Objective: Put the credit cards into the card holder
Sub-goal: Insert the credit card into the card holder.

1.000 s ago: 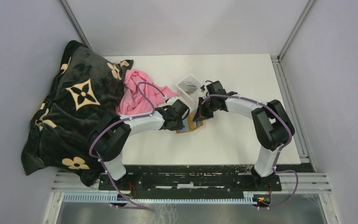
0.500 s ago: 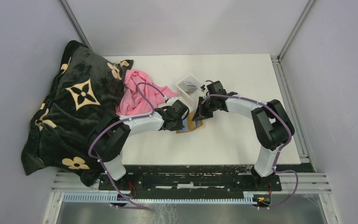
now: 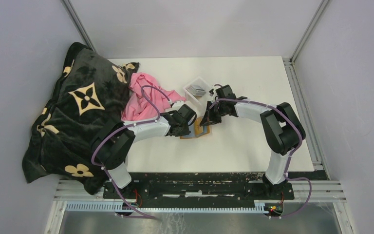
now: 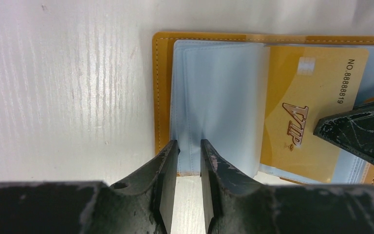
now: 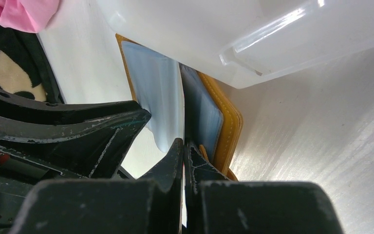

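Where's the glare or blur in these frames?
Left wrist: streaky glare on the white table; print on the gold VIP card is sharp, the left claw soft. Right wrist: bright highlight on the clear plastic tray; right claw blurred up close. Top external: even light, no hard shadows.

White table [image 3: 253, 83]: black flowered blanket [image 3: 73, 117] at 9 o'clock, pink cloth [image 3: 139, 100] at 10. Clear tray [image 5: 282, 39] toward 12; open card holder [image 4: 163, 87] at centre.
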Available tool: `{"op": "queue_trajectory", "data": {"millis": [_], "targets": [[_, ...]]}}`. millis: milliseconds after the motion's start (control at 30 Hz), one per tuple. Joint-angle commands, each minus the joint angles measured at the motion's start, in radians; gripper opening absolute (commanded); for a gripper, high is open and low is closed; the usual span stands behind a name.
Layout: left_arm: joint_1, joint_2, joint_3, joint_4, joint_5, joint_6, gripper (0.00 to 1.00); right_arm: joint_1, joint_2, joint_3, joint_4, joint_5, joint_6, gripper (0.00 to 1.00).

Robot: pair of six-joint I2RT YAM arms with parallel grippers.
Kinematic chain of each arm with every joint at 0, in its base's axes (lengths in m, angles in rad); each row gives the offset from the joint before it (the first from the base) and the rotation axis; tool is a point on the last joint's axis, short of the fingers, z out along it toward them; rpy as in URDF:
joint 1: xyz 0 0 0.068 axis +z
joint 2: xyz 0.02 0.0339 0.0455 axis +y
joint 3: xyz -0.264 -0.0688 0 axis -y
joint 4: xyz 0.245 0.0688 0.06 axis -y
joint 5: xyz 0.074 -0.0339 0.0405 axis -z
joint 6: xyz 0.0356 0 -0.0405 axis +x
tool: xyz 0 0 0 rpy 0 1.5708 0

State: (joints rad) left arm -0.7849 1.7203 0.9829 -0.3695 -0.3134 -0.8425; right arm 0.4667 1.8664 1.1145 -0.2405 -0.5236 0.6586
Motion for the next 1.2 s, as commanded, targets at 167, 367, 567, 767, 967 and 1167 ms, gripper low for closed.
{"op": "queue_trajectory", "data": {"millis": [167, 367, 567, 767, 967, 1167], "targets": [[0.022, 0.010, -0.027, -0.214, -0.077, 0.064, 0.37, -0.006, 0.040, -0.014, 0.053, -0.016, 0.010, 0.01], [0.022, -0.026, -0.024, -0.216, -0.084, 0.048, 0.41, -0.005, 0.054, -0.030, 0.063, -0.010, 0.010, 0.01], [0.022, -0.068, -0.008, -0.213, -0.095, 0.037, 0.46, -0.005, 0.060, -0.032, 0.063, -0.006, 0.009, 0.01], [0.021, -0.095, -0.014, -0.203, -0.129, 0.031, 0.47, -0.005, 0.063, -0.025, 0.060, -0.005, 0.011, 0.01], [0.027, -0.080, -0.031, -0.178, -0.138, 0.035, 0.45, -0.005, 0.065, -0.017, 0.054, -0.005, 0.010, 0.01], [0.046, -0.067, -0.051, -0.167, -0.146, 0.049, 0.41, -0.005, 0.061, -0.010, 0.046, -0.006, 0.007, 0.01]]}}
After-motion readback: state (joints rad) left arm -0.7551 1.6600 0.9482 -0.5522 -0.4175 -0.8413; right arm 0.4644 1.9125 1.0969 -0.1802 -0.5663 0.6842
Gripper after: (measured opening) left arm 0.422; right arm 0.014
